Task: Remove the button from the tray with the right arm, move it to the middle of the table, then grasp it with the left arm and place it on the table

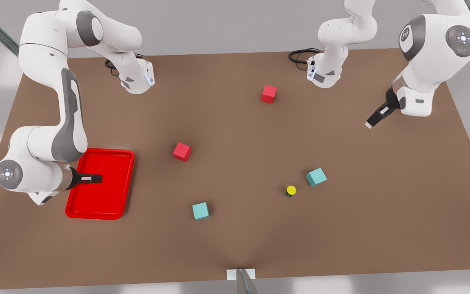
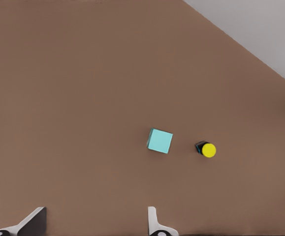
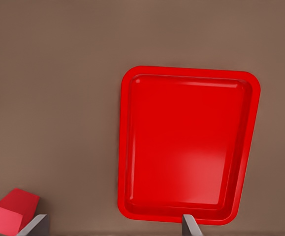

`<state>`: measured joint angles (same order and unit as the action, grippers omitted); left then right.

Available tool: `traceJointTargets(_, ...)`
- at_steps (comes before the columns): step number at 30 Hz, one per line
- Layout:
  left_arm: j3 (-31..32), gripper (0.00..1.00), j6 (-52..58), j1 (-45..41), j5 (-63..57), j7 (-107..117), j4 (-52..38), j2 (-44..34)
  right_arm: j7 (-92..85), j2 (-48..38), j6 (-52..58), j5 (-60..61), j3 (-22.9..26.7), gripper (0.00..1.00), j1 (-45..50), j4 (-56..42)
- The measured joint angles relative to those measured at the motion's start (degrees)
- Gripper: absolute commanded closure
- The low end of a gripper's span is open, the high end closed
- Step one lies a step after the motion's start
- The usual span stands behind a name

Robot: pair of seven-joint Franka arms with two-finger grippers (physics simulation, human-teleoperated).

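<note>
Button (image 1: pixel 291 190) rests on the brown surface (image 1: pixel 235 245) beside a teal cube (image 1: pixel 316 177), well away from the red tray (image 1: pixel 72 210), both the left pincer (image 1: pixel 375 118) and right pincer (image 1: pixel 92 178) spread open holding nothing, so the button still has to be grasped and placed in the tray.

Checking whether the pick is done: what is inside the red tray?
Nothing lies in the tray; its floor is bare. In the front view the right end effector hangs over it, hiding a small patch. The button sits on the table.
</note>
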<state>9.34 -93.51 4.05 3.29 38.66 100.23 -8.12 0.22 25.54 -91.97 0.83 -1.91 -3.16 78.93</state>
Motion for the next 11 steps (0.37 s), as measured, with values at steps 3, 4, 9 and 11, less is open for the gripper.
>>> traceJointTargets(3, 0.38, 0.0, 0.16, 0.72, -0.74, -7.03, -0.32, -0.1, 0.0, 0.02, -0.06, 0.0, 0.03, 0.0, 0.0, 0.02)
traceJointTargets(4, 0.57, 0.0, 0.23, 0.99, -0.92, -9.1, -0.3, -0.19, 0.0, 0.02, -0.08, -0.01, 0.02, 0.0, 0.0, 0.02)
traceJointTargets(9, 1.6, 0.0, 0.54, 0.58, -1.35, -17.61, -0.28, -0.26, -0.01, 0.02, -0.12, -0.04, 0.0, 0.0, -0.08, 0.02)
traceJointTargets(11, 1.76, 0.0, 0.67, 0.86, -1.41, -20.38, -0.4, -0.27, -0.01, 0.02, -0.14, -0.03, 0.03, 0.0, -0.08, 0.02)
